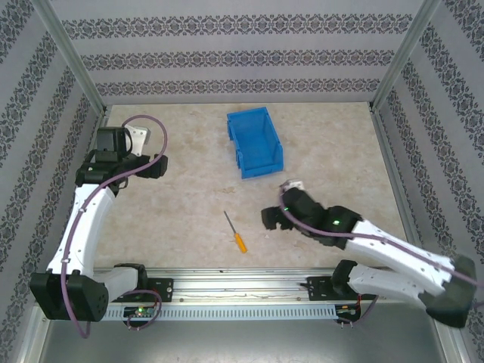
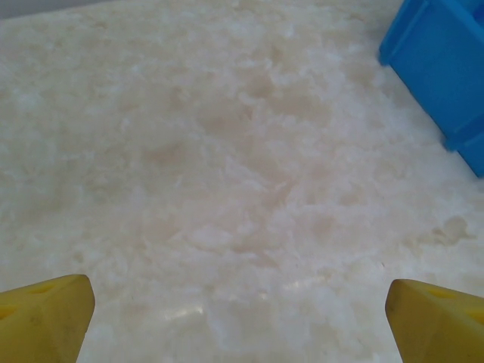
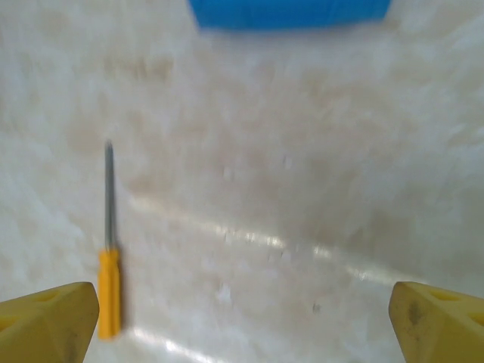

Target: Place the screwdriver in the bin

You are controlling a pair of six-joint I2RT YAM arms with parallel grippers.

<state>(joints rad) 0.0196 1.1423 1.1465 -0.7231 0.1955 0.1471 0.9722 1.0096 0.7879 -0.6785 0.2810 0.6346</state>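
The screwdriver [image 1: 236, 231] lies flat on the table [image 1: 189, 151], outside the bin [image 1: 263, 166] and well apart from it, toward the near edge. In the top view its shaft tip points far-left and its handle near-right.

The bin stands upright and open-topped at mid-table. You see only its own blue floor and inner walls from above. The left wrist view catches one blue corner of the bin [image 2: 442, 60] at upper right. The right wrist view shows a blurred blue strip of it [image 3: 287, 13] along the top edge.

The right gripper [image 1: 271, 219] sits near the screwdriver, on its right, with nothing between its fingers. In the right wrist view the right gripper [image 3: 242, 324] stands spread wide, one yellow fingertip [image 3: 49, 318] in each lower corner. There the screwdriver [image 3: 110, 257] lies just inside the left-hand fingertip, with its handle end beside that tip. Its shaft runs straight away toward the bin. You can tell from the top view that handle and finger do not touch.

The screwdriver has a short orange-yellow handle and a slim dark shaft of about the same length. It is much shorter than the bin.

The left gripper [image 1: 157, 167] is at the left side of the table, well apart from the screwdriver. In its wrist view the left gripper [image 2: 242, 321] is also spread wide over bare, pale, mottled surface. It holds nothing.
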